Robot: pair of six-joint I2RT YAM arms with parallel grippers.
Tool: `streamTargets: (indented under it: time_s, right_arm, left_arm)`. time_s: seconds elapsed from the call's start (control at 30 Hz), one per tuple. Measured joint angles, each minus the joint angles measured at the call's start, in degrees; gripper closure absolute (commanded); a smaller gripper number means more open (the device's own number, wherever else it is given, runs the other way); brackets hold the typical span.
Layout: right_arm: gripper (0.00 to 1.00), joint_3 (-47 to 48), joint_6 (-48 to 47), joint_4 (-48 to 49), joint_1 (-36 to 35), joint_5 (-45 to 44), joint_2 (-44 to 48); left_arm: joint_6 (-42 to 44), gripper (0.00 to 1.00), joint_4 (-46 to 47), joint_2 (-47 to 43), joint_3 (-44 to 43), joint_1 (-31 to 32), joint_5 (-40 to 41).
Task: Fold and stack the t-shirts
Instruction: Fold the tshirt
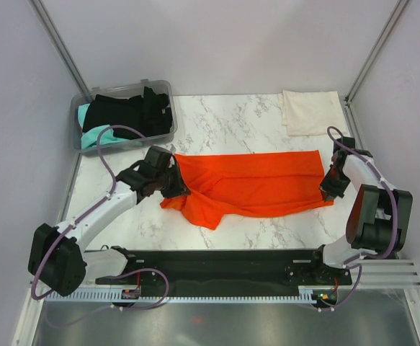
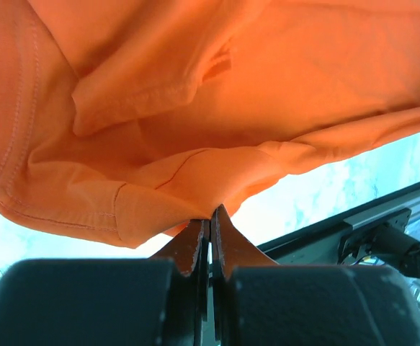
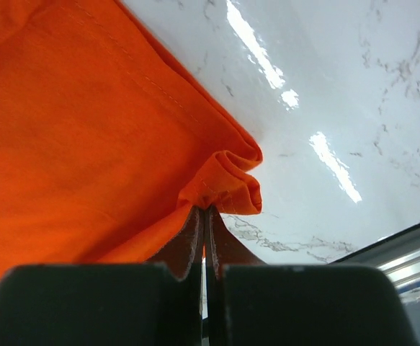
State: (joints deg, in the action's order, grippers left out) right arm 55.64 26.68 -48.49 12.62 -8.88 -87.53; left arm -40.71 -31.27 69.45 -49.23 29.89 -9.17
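Observation:
An orange-red t-shirt [image 1: 256, 184] lies stretched left to right across the middle of the marble table. My left gripper [image 1: 172, 180] is shut on its left end; the left wrist view shows the cloth [image 2: 195, 108] bunched at the pinched fingertips [image 2: 210, 213]. My right gripper [image 1: 328, 189] is shut on the shirt's right hem, where a rolled fold of cloth [image 3: 228, 180] sits at the closed tips [image 3: 204, 210]. A folded cream-white t-shirt [image 1: 311, 111] lies at the back right. Black [image 1: 134, 112] and teal [image 1: 94, 135] t-shirts fill the bin.
The clear grey plastic bin [image 1: 163, 86] stands at the back left corner of the table [image 1: 224, 119]. Grey walls close in both sides. A black rail [image 1: 224, 263] runs along the near edge between the arm bases.

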Motion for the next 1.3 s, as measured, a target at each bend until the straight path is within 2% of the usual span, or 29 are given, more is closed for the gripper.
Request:
streamTargets:
  time_s: [0.43, 1.1, 1.3]
  right_arm:
    - [1.0, 8.22, -4.68, 0.04, -0.04, 3.17, -8.5]
    - [1.0, 14.86, -5.03, 1.09, -0.04, 4.57, -17.25]
    - [0.97, 16.72, -5.03, 1.09, -0.04, 4.9, -19.26]
  left_arm:
    - [2.08, 0.98, -0.02, 3.23, -5.55, -6.58, -0.04]
    - [3.3, 0.98, 0.11, 14.58, -9.75, -11.28, -1.46]
    - [3.74, 0.98, 0.17, 17.03, -10.73, -11.82, -2.03]
